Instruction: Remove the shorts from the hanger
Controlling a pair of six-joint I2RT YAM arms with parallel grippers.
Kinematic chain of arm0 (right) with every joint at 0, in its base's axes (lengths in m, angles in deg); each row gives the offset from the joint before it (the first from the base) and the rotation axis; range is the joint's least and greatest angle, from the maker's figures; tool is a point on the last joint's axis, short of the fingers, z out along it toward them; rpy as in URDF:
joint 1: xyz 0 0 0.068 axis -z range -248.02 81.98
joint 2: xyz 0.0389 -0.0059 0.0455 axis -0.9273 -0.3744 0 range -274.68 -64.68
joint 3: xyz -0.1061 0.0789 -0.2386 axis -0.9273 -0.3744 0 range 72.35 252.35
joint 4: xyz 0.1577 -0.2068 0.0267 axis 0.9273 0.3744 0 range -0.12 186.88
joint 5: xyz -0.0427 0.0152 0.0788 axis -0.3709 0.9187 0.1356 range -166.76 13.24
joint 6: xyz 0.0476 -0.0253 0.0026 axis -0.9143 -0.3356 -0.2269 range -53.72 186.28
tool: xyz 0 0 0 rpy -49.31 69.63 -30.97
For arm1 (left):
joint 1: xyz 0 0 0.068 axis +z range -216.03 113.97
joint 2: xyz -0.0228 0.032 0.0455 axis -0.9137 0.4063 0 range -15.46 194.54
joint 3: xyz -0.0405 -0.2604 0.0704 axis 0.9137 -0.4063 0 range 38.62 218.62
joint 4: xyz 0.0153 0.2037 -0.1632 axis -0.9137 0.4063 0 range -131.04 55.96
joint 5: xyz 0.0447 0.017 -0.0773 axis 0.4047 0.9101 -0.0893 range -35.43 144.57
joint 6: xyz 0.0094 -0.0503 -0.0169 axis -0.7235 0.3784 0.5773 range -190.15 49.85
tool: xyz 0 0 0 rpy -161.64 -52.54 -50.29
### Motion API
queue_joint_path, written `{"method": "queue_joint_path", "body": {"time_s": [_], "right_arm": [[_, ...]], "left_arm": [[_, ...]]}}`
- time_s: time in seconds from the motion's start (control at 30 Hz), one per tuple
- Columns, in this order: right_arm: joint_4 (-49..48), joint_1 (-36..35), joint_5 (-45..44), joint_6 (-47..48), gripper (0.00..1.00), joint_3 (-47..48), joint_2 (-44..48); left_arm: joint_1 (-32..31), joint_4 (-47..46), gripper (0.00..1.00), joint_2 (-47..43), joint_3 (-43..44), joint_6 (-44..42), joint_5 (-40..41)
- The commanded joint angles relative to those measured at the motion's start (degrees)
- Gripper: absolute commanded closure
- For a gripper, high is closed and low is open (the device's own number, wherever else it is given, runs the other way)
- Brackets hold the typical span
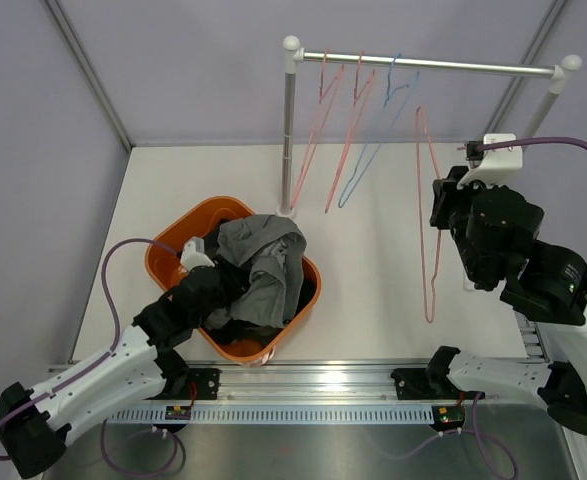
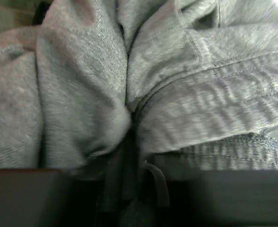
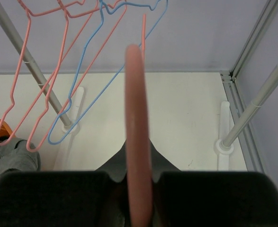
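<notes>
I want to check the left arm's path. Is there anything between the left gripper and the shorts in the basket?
Nothing visible. The left gripper is down in the orange basket, and the grey shorts fill its wrist view, right in front of its fingers.

No legible text, brand, number or sign in any of the three views.

Top view: a small dark plate with red and yellow specks (image 1: 179, 411) sits towards the left end of the silver metal rail (image 1: 313, 400) at the near edge of the bench. A second such plate (image 1: 447, 417) sits towards the right end. Markings on both are too small to read.

Left wrist view: the grey knit cloth shorts (image 2: 82, 94) show seams only.

Right wrist view: the pink wire hanger (image 3: 139, 118) is plain.
</notes>
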Motion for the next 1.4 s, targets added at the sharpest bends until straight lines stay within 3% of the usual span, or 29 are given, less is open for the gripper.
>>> {"method": "queue_joint_path", "body": {"time_s": [0.0, 0.03, 0.1, 0.13, 0.27, 0.43, 0.63, 0.97, 1.1, 1.37], "right_arm": [[-0.7, -0.1, -1.7, -1.8, 1.00, -0.1, -1.6], [-0.8, 0.0, -1.2, -1.9, 1.00, -0.1, -1.7], [-0.3, 0.6, -0.3, -2.2, 1.00, 0.3, -2.5], [-0.1, 0.6, -0.1, -2.4, 1.00, 0.5, -2.7], [1.3, 1.5, 0.9, -2.9, 1.00, 1.5, -4.1], [3.0, 8.7, 5.7, -3.2, 1.00, 3.2, -4.9], [-0.4, 23.3, 18.8, 0.6, 1.00, 4.1, -6.4], [-10.3, 46.3, 54.1, 3.8, 1.00, 9.4, -17.2], [-8.4, 50.3, 58.4, 4.5, 1.00, 15.6, -21.9], [-8.8, 50.8, 60.7, 7.4, 1.00, 19.8, -24.6]], "left_arm": [[-0.9, 4.7, 0.56, -0.7, 2.0, 1.0, -6.0], [-0.9, 7.3, 0.43, -2.7, 3.2, -0.1, -5.0], [-0.9, 9.5, 0.32, -4.8, 7.4, -3.4, -2.2], [-0.9, 11.8, 0.20, -6.8, 9.0, -4.5, -1.1], [-0.9, 16.2, 0.01, -8.5, 18.0, -13.4, 2.8], [-0.9, 19.8, 0.01, -5.0, 31.3, -23.6, 4.3], [-0.8, 17.9, 0.01, -1.8, 36.8, -33.9, 1.5], [-0.8, 19.0, 0.01, 2.2, 40.3, -45.9, -2.2], [-0.9, 17.9, 0.01, 0.6, 37.8, -47.4, -2.0], [-0.8, 17.7, 0.01, -0.7, 33.5, -48.6, -2.5]]}}
